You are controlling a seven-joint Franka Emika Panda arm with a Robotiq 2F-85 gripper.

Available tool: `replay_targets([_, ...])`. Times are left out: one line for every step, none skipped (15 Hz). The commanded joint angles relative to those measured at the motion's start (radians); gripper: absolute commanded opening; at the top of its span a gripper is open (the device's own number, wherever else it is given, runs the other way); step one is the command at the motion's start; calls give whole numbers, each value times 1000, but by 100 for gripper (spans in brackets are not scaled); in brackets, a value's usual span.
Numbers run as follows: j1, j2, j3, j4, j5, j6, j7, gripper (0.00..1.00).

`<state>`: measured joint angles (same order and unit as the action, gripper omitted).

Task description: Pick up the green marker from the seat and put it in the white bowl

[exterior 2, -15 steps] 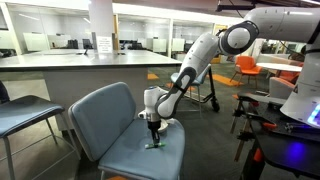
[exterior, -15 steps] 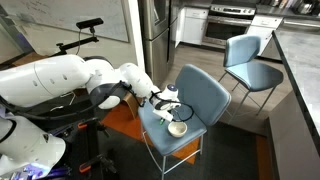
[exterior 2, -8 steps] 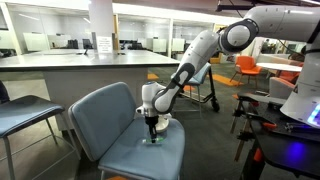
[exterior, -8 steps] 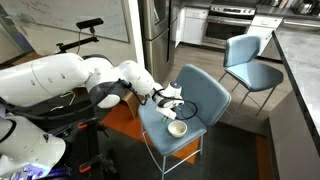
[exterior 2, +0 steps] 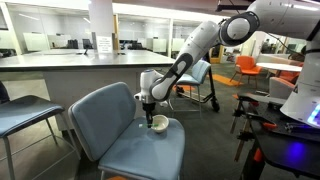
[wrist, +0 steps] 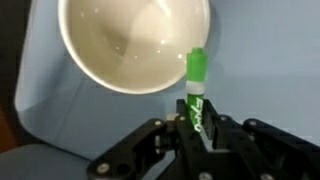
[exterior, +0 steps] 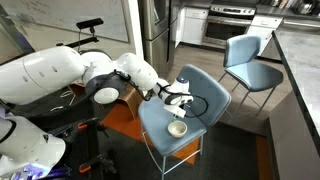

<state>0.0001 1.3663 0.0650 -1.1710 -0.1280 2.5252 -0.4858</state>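
Note:
My gripper [wrist: 197, 128] is shut on the green marker [wrist: 196, 82], which sticks out past the fingertips toward the white bowl [wrist: 135, 40]. The bowl has a cream inside and sits on the blue-grey seat [wrist: 60, 115]. In both exterior views the gripper [exterior: 180, 100] [exterior 2: 150, 112] hangs above the seat [exterior: 196, 97] [exterior 2: 110, 125], just above and beside the bowl [exterior: 177, 128] [exterior 2: 158, 123]. The marker is small but can be made out in the second exterior view.
A second blue-grey chair [exterior: 250, 60] stands behind the seat, near a counter edge [exterior: 300, 80]. A long counter [exterior 2: 70, 62] runs behind the seat, and another chair [exterior 2: 25, 115] is beside it. Orange chairs [exterior 2: 245, 68] stand far back.
The gripper has risen from the seat with the green marker in it and moved back toward the seat's backrest. The marker no longer lies on the seat. The bowl has not moved.

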Motion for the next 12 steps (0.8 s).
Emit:
replay_targets([0,-28,-38,-20,-13,-5,8,5])
replay_targets([-6,-24,-45,-10,-10,-5,3,5])
replay_targets([-11,-24,-53,-7,-7,-4,4,5])
replay_targets([-18,-24,-60,-5,-4,-2,3,5])
replay_targets([-28,-29,-61,-11,-1,1,-2,5])
replay_targets([-35,-33,-64,-18,0,7,-3,5])
replay_targets([-45,-37,-61,-25,1,10,-10,5])
replay_targets([-53,-37,-60,-27,1,12,-12,5])
replay_targets([-62,-37,-55,-28,3,13,-16,5])
replay_targets([-69,-37,-52,-27,2,12,-20,5])
replay_targets([-74,-37,-49,-27,2,13,-23,5])
replay_targets([-75,-37,-48,-26,1,14,-22,8])
